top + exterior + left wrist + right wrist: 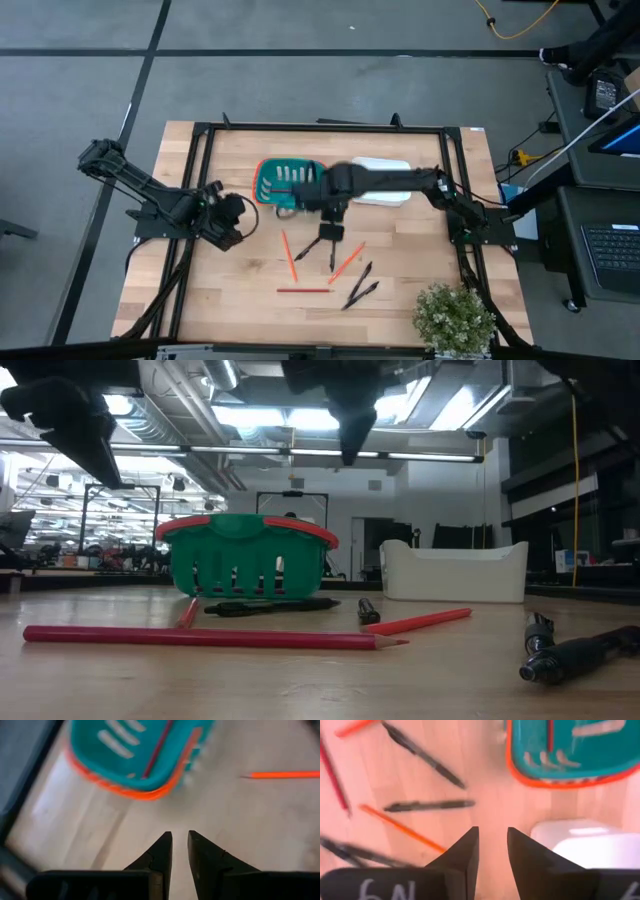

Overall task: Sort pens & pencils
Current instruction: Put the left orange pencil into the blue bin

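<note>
Three red-orange pencils are seen lying loose on the wooden table, scattered below the teal basket; one further red stick is seen inside that basket in the wrist views. Black pens are spread among the pencils, two of them crossed toward the potted plant. A white bin is set just beside the basket. The right gripper is held above the table between the basket and the pens, its fingers a narrow gap apart with nothing between them. The left gripper is moving near the table's left side, fingers likewise slightly parted and empty, pointed toward the basket.
</note>
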Controlling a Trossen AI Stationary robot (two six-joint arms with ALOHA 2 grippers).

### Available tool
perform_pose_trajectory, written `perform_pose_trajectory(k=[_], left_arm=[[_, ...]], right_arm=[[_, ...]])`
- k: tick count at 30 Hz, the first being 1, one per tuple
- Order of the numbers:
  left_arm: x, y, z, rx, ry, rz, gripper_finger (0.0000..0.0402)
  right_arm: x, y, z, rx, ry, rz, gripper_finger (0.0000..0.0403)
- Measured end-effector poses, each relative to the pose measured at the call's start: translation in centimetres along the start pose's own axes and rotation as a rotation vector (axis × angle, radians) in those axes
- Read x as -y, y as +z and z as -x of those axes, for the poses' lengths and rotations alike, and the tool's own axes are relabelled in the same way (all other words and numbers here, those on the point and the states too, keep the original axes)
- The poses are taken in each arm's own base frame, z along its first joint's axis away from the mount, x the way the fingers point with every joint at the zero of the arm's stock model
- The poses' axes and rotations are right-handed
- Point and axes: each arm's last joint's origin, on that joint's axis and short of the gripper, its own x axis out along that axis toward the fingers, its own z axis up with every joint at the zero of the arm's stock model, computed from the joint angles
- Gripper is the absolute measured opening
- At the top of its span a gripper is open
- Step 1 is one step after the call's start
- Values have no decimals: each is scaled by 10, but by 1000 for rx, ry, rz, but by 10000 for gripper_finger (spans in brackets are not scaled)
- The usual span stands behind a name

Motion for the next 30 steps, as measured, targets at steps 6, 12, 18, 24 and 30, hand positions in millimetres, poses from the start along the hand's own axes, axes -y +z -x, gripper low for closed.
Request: perform_pose_trajectory(k=[6,12,18,24,30], left_arm=[[30,4,-23,-12,-131,-111,56],[61,5,-42,-52,-233,-146,56],[91,8,-45,10,-356,-186,56],[118,20,-35,37,-395,-212,56],[148,30,-39,30,-396,-291,56]], right_arm=[[-45,-13,5,34,-87,88,102],[-66,-21,11,57,-101,83,102],[-64,-26,24,133,-222,73,102],[-32,-35,62,257,-353,9,102],[9,-56,110,382,-430,-101,102]])
